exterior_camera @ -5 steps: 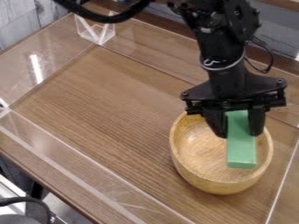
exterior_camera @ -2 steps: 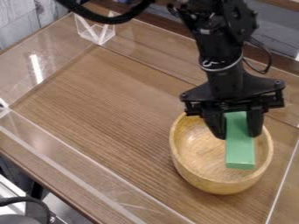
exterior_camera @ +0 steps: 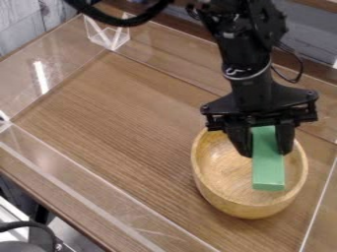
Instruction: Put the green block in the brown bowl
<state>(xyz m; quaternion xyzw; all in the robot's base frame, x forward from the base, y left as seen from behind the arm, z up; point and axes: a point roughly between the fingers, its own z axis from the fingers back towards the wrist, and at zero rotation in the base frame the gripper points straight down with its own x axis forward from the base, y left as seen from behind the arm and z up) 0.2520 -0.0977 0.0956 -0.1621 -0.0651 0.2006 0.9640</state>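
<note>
The brown bowl (exterior_camera: pixel 218 187) stands on the wooden table at the lower right. Over it hangs my black gripper (exterior_camera: pixel 269 138), pointing steeply down and shut on the top end of the green block (exterior_camera: pixel 271 163). The block slants down into the bowl, its lower end close to the bowl's inside bottom; whether it touches the wood I cannot tell. The black fingers (exterior_camera: pixel 246 140) clamp the block from both sides.
A wooden tabletop (exterior_camera: pixel 118 108) is ringed by low clear plastic walls (exterior_camera: pixel 66 162). A small clear angled piece (exterior_camera: pixel 108 34) stands at the back left. Black cables run behind the arm at the top.
</note>
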